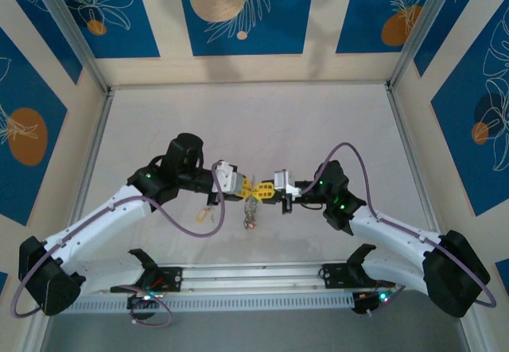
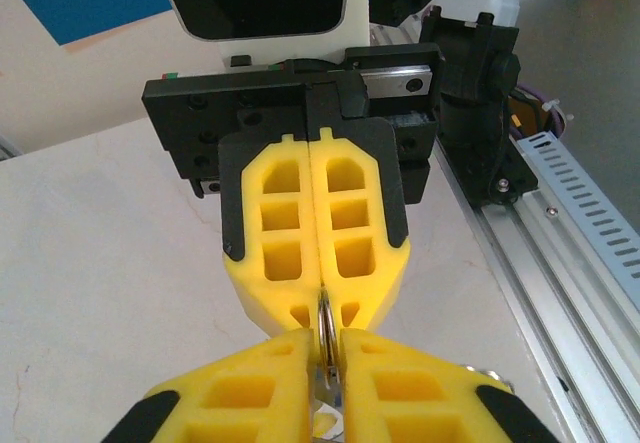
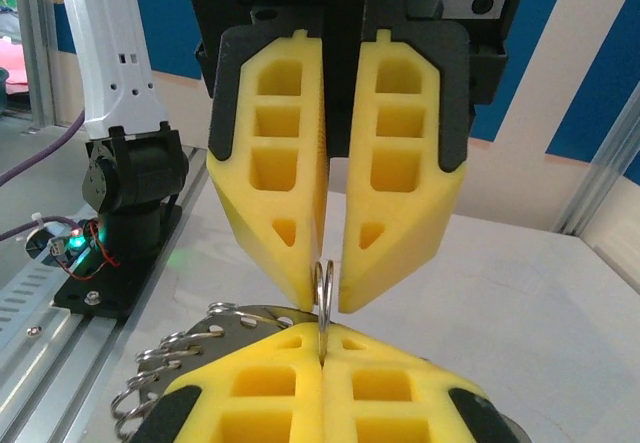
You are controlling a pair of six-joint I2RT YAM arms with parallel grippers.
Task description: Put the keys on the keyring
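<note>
The keyring [image 3: 323, 283] sits just 6 o'clock of centre on the table [image 1: 334, 129], clamped edge-on by your right gripper [image 3: 322, 338] from 3 o'clock, with your left gripper part open around it from 9 o'clock, so hold that clamp firm while the left gripper works the loop apart.

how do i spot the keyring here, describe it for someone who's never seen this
Look to the middle of the white table, where the left claw and right claw meet tip to tip. The keyring is the thin grey metal loop pinched edge-on by the right claw. Unlike the small keys dangling beneath it, it is the one piece the right claw grips.
</note>
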